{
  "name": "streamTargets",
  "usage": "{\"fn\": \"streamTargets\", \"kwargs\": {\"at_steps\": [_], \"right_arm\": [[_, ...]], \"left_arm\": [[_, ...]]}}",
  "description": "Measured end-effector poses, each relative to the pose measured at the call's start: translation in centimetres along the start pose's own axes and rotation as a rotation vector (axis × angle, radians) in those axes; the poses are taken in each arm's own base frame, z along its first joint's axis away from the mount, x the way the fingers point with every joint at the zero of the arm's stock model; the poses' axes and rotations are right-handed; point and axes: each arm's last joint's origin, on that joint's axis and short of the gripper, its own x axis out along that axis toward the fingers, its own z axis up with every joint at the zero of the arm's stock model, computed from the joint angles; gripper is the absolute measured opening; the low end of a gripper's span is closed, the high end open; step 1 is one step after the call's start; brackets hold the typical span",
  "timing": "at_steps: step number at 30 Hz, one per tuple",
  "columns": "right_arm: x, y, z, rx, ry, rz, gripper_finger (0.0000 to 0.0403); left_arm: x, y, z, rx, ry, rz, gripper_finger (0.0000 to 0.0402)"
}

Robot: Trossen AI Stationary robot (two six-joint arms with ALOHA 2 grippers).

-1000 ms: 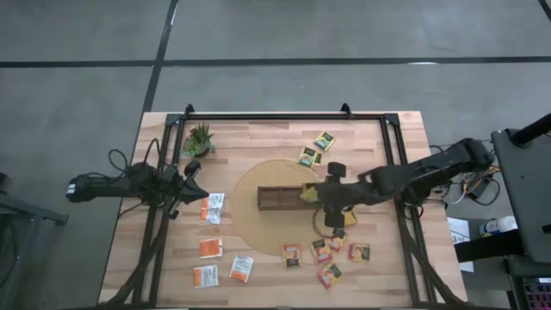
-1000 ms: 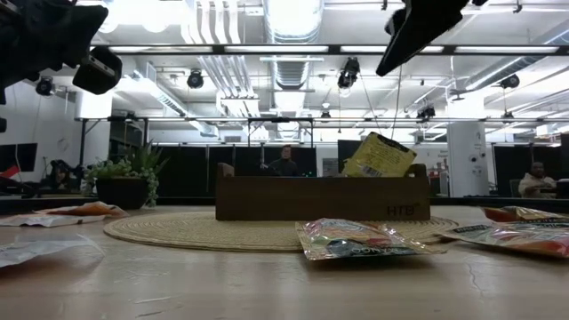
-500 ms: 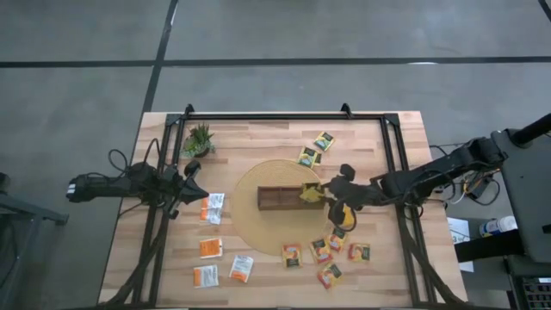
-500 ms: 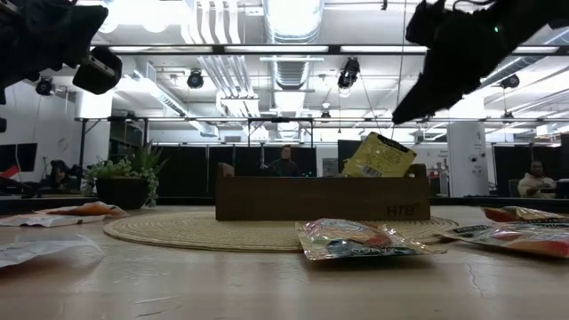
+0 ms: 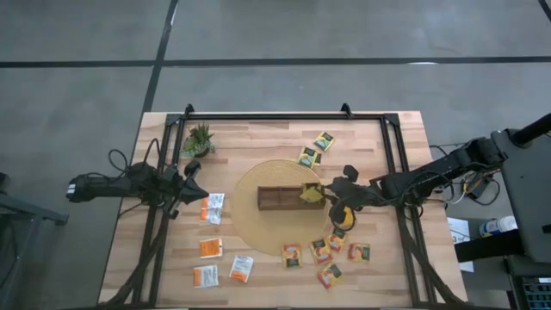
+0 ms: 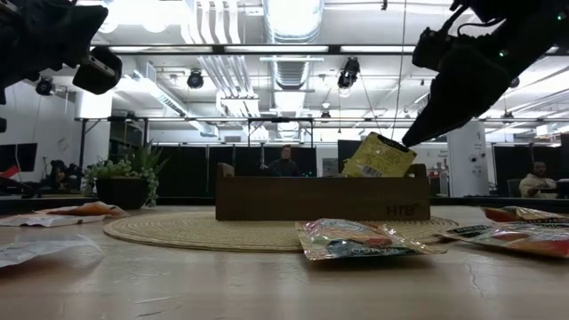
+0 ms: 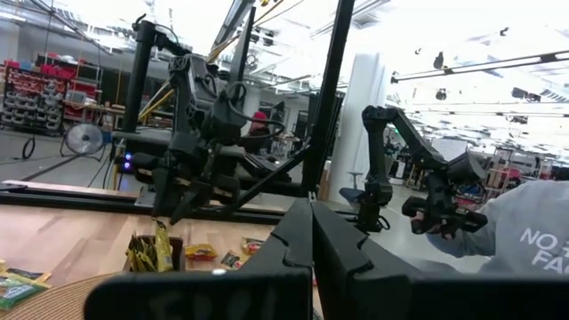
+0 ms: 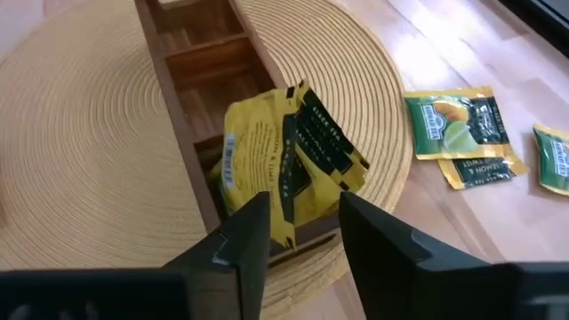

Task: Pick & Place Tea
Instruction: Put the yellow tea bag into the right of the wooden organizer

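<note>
Right wrist view shows you the right gripper (image 8: 302, 233), fingers parted and narrowing, come down to the yellow sachet (image 8: 283, 164) now propped in the tray (image 8: 191, 49) just ahead; left gripper (image 5: 191, 178) pressed shut.

Two dark, slender jointed arms, loose black cables trailing from each. Blocky matte-black fingers (image 8: 236, 244) with angular faceted edges, mounted on wide flat carriages

Just ahead of the right gripper (image 8: 302, 233), whose fingers stand apart, a yellow-green sachet (image 8: 283, 160) leans tilted in the end compartment of the wooden tray (image 8: 191, 53), on a round woven mat (image 8: 80, 151). Three more sachets (image 8: 458, 129) lie on the table (image 8: 444, 258) beside.
</note>
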Motion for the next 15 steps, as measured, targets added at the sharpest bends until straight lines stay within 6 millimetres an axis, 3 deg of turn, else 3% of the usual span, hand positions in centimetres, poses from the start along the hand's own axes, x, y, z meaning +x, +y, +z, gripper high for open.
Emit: {"fn": "streamTargets", "kwargs": {"at_steps": [15], "right_arm": [[0.33,-0.11,-0.40,0.017,0.001,0.046,0.0119]], "left_arm": [[0.00,0.00,0.00,0.000,0.000,0.000,0.0000]]}}
